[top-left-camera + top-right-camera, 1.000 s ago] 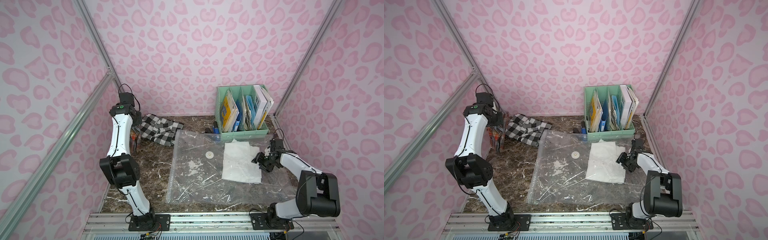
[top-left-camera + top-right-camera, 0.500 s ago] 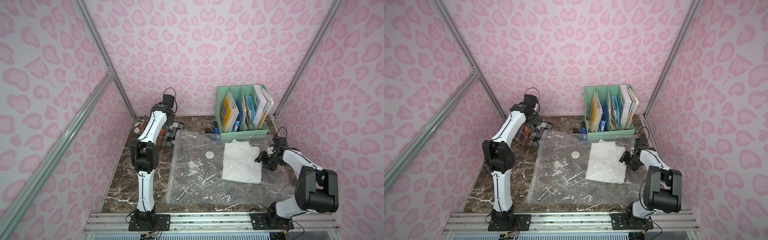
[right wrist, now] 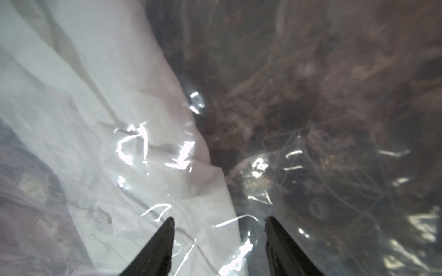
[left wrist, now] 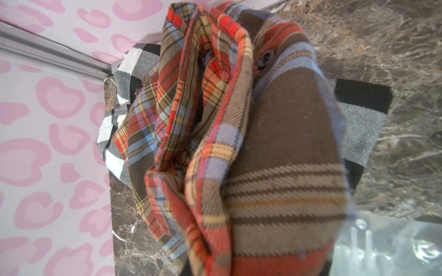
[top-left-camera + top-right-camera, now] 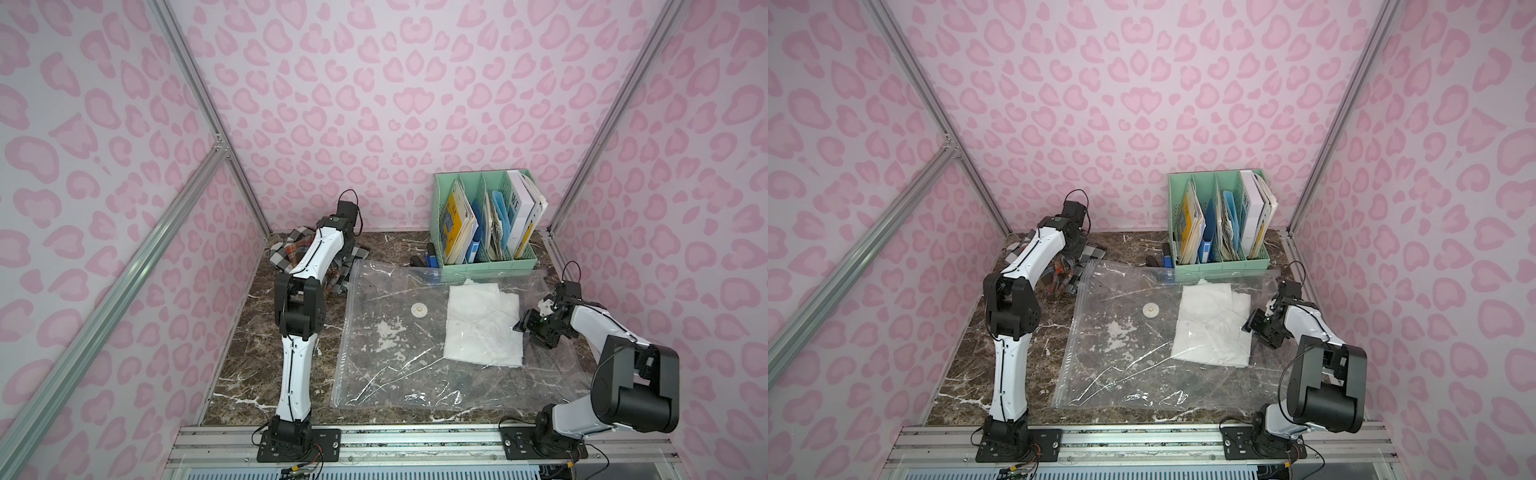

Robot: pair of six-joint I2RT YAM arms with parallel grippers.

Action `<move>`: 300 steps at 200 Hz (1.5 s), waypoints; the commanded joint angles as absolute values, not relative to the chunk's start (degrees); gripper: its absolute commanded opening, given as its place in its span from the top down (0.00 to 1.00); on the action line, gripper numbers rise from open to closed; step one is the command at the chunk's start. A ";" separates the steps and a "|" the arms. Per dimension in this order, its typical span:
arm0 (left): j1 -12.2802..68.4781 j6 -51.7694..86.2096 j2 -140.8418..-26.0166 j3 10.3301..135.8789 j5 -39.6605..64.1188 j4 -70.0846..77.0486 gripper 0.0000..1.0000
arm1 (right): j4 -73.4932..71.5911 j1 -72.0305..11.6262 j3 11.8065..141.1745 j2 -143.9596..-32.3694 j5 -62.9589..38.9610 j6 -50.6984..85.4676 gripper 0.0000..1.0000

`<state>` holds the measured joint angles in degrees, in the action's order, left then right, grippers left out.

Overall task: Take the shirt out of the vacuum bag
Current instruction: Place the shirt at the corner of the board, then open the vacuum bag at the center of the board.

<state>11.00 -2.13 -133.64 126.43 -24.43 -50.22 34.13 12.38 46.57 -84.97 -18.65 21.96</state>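
My right gripper point(image 3: 218, 221) is empty, jaws apart, at the right-hand edge of the white shirt point(image 5: 484, 326). The shirt lies just to its left under the film of the vacuum bag point(image 5: 386, 357), long axis front to back. My left arm point(image 5: 309, 257) is well apart, carrying a plaid shirt point(image 4: 239, 143), so the right is nearer.

Tabletop point(image 5: 282, 365): dark brown marble with white veins, walled on the left, far and right sides.
Middle to right: vacuum bag point(image 5: 395, 353), clear and crinkled, spread flat, white round valve facing up.
Far right: green file organizer point(image 5: 486, 266), upright, just beyond the bag's far edge.
Left of organizer: small dark and blue items point(image 5: 428, 255), too small to identify.
Far left corner: black-and-white checked cloth point(image 4: 358, 119), flat on the marble.
On the checked cloth: plaid shirt point(image 4: 275, 143), bunched, in red, brown and blue.
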 commanded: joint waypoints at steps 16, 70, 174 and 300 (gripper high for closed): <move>11.05 6.89 -133.60 127.21 -13.72 -48.24 0.96 | 34.12 12.49 46.21 -84.64 -20.02 20.99 0.39; 9.32 18.97 -135.41 127.71 0.00 -45.25 0.64 | 34.10 12.47 44.32 -81.91 -21.54 21.52 0.38; 1.59 31.55 -98.87 98.05 9.74 -35.50 0.02 | 36.53 7.17 36.93 -63.73 -27.20 29.03 0.29; 1.53 30.76 -81.74 47.79 17.54 -27.04 0.50 | 24.09 -44.13 63.01 -86.70 -19.53 51.36 0.27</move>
